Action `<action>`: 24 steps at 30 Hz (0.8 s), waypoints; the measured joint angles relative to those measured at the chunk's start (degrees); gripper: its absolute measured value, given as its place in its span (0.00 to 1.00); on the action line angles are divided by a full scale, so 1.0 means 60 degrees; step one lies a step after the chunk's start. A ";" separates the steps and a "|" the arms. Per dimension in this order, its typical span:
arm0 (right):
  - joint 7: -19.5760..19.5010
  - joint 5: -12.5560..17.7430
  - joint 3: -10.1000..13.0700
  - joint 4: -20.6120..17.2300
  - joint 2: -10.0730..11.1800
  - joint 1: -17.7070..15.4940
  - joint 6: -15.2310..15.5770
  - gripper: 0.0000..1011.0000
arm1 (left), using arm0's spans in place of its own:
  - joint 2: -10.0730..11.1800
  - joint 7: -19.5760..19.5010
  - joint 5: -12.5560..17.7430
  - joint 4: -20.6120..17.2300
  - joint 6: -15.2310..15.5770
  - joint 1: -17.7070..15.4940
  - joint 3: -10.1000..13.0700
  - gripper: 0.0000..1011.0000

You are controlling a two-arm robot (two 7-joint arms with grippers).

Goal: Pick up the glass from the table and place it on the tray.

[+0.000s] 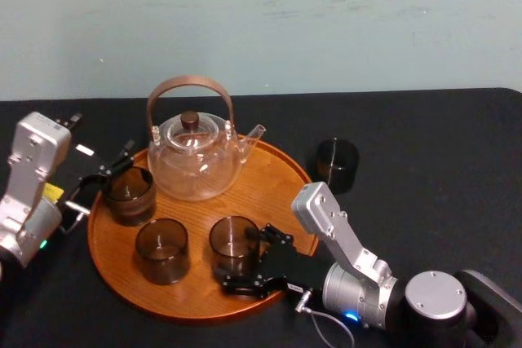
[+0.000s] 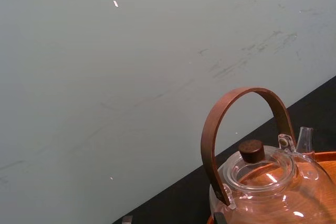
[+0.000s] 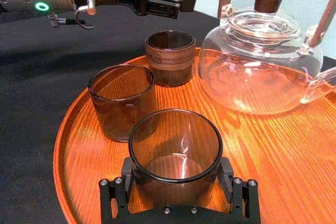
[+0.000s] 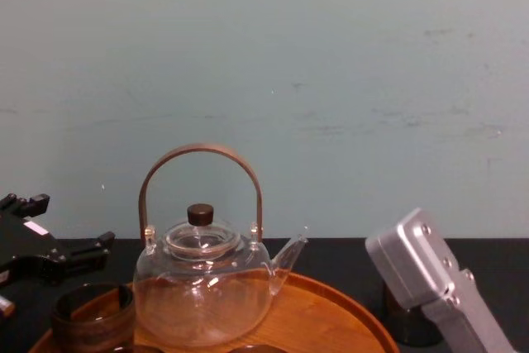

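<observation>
Right tool [image 1: 251, 260]: open around the glass [image 1: 234, 242], 1 finger on each side.
Glass: upright on the tray [image 1: 281, 181], near right part (base on the wood).
Left tool [image 1: 110, 170]: at the tray's far left edge beside another glass [image 1: 129, 195]; open.
Teapot [image 1: 194, 160]: far side of the tray.
Surface [image 1: 440, 144]: black cloth, dark cup [image 1: 337, 164] right of the tray.

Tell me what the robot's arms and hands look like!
Both arms are silver-grey metal, with boxy links and round joints. The right arm shows a blue light and a thin grey cable, the left arm a green light. The right hand and left hand are black, with two flat fingers each.
</observation>
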 joint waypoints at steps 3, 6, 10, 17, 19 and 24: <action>0.0003 0.0003 0.0002 -0.0003 0.0002 0.0000 -0.0004 0.99 | 0.0001 0.0000 0.0000 -0.0001 0.0000 0.0000 0.0001 0.99; 0.0014 0.0017 0.0017 -0.0005 0.0004 -0.0006 -0.0028 0.99 | 0.0001 0.0000 0.0000 0.0000 0.0000 0.0000 0.0000 0.99; 0.0018 0.0050 0.0080 -0.0100 0.0054 -0.0078 -0.0202 0.99 | 0.0001 0.0000 0.0000 0.0000 0.0000 0.0000 0.0000 0.99; -0.0150 -0.0075 0.0254 -0.0871 0.0359 -0.0399 -0.0595 0.99 | 0.0000 0.0000 0.0000 0.0000 0.0000 0.0000 0.0000 0.99; -0.0199 -0.0089 0.0350 -0.1193 0.0481 -0.0535 -0.0679 0.99 | 0.0000 0.0000 -0.0001 0.0000 0.0000 0.0000 0.0000 0.99; -0.0269 -0.0080 0.0534 -0.1725 0.0676 -0.0794 -0.0801 0.99 | 0.0001 0.0000 0.0000 0.0000 0.0000 0.0000 0.0000 0.99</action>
